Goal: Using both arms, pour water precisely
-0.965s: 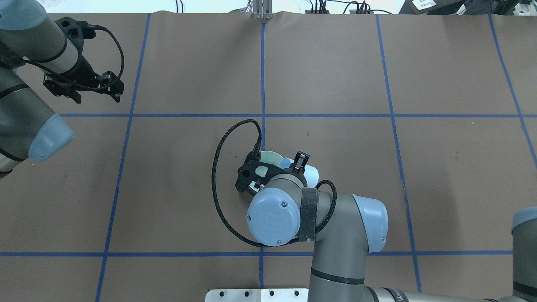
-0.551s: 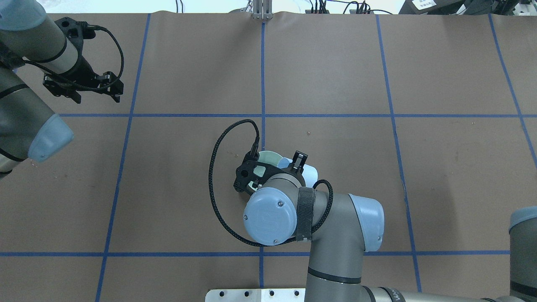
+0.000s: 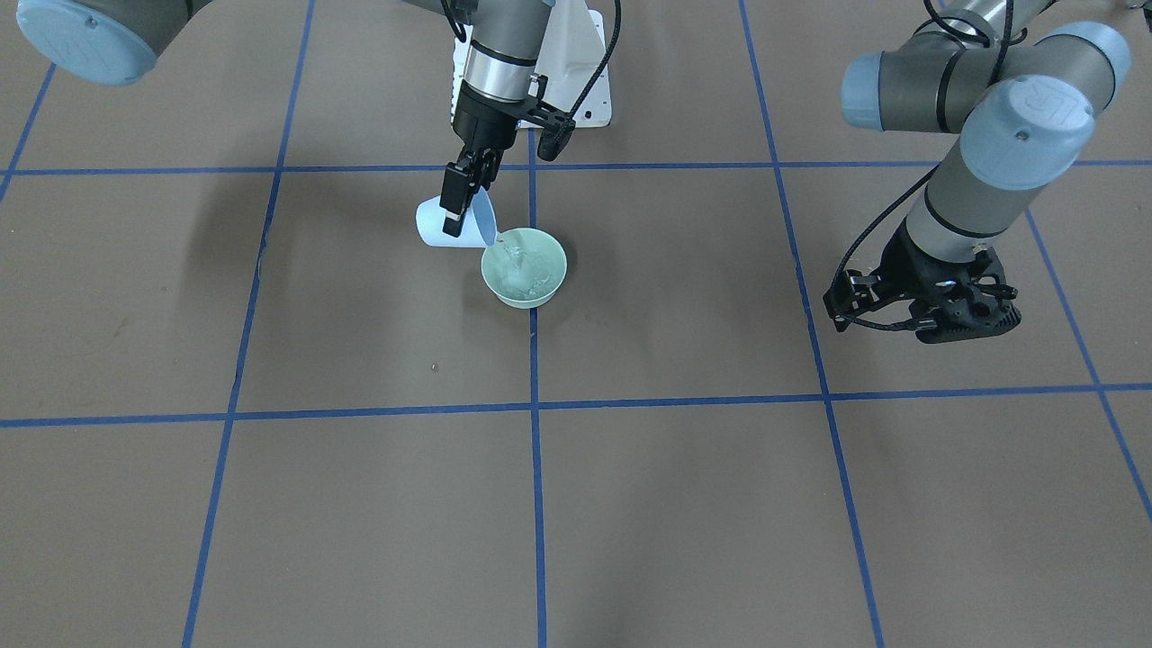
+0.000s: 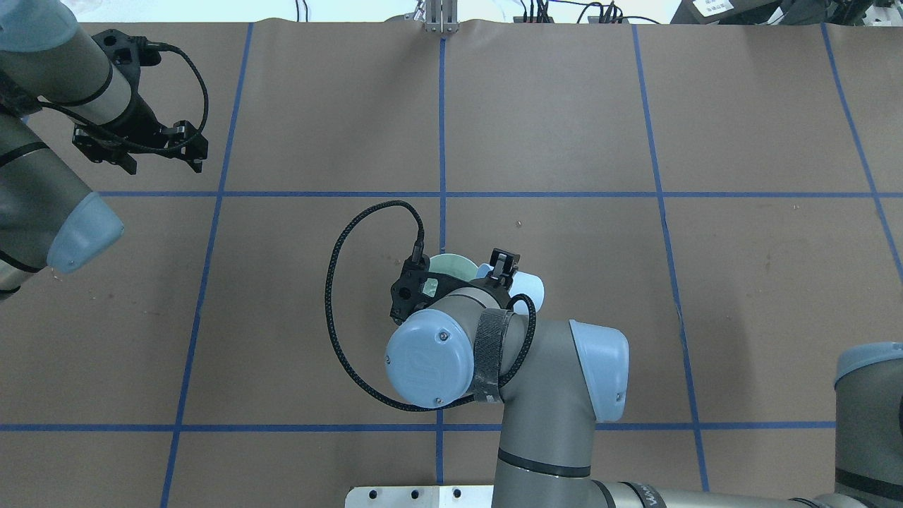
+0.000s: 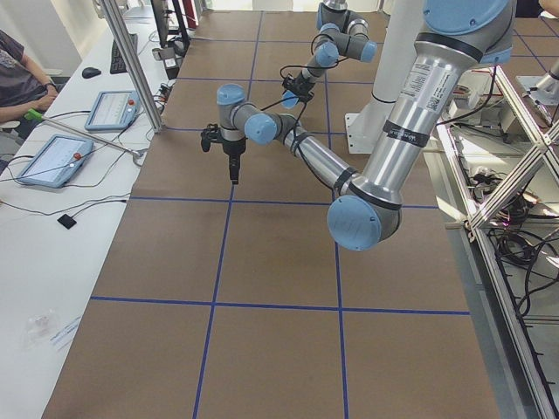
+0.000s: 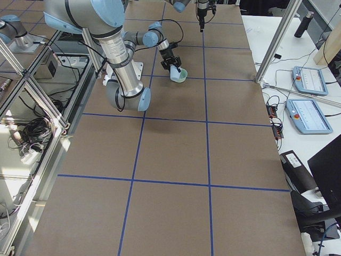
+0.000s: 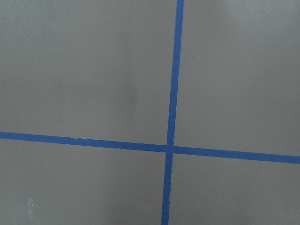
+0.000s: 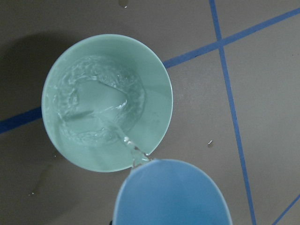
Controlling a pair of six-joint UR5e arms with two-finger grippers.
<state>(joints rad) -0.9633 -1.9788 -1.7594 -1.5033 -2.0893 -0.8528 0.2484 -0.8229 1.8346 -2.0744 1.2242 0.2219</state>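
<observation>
Exterior front-facing: water (image 3: 520, 265) leaves cup (image 3: 430, 229) in right jaws.

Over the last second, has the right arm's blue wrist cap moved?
Yes. In the overhead view the wrist cap has slid toward the robot's left, still over the central blue tape line.

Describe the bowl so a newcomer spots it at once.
On the brown table with its blue tape grid, find the middle line running away from the robot. The bowl sits on that line between two crossings, just below the lip of the tilted blue cup in the right gripper. It is the only pale green thing: round, open, with water in it.
</observation>
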